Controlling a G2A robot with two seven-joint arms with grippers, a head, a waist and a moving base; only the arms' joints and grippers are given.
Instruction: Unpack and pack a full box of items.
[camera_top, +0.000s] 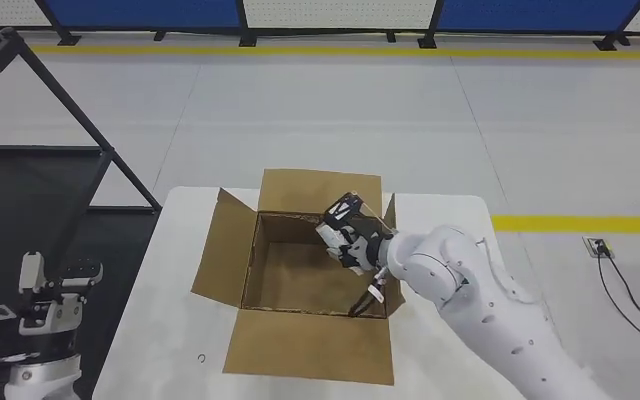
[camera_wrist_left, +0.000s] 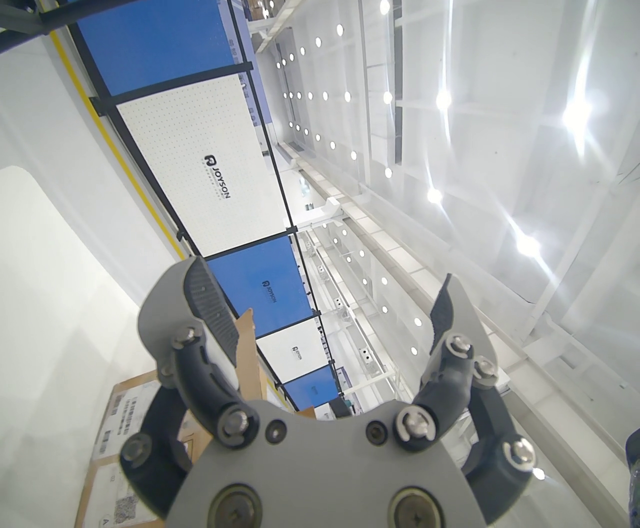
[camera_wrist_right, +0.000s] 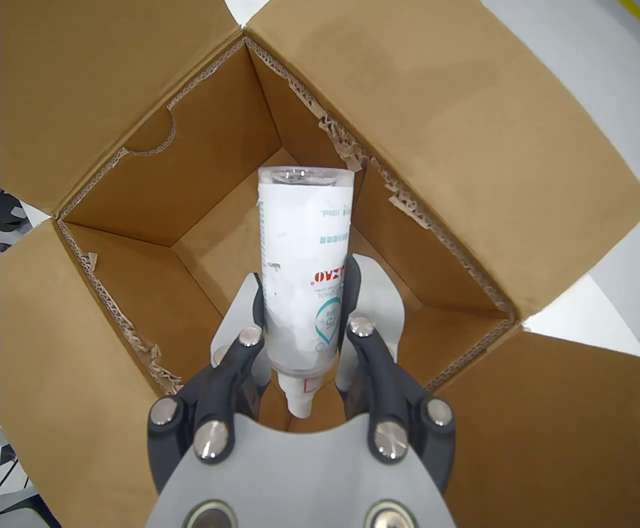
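Found the white bottle down inside the open box, held over the brown floor close to one inner corner. Ran lengthwise straight along the reach of the right gripper: nozzle tucked back toward the palm, flat base pointing away and down. Couldn't tell whether touching the floor or hanging just above it. Clamped round the labelled middle by both pads, one on either side, with no tilt to speak of.

So, judged from here: packing step, with lowering and letting go not yet done. Called for a short drop along that same long axis, then a parting of the pads. Likely to tip toward a wall afterwards, being tall and narrow on a small base.

Noted the box standing wide open near the middle of the white desk, with torn corrugated edges along the rim. From above, saw the right arm bent over the right-hand wall and dipping in.

Found the left gripper well apart from all this, spread wide, gripping nothing, pointed up at the ceiling lights. Clearly the farther one, with no part in the coming move.
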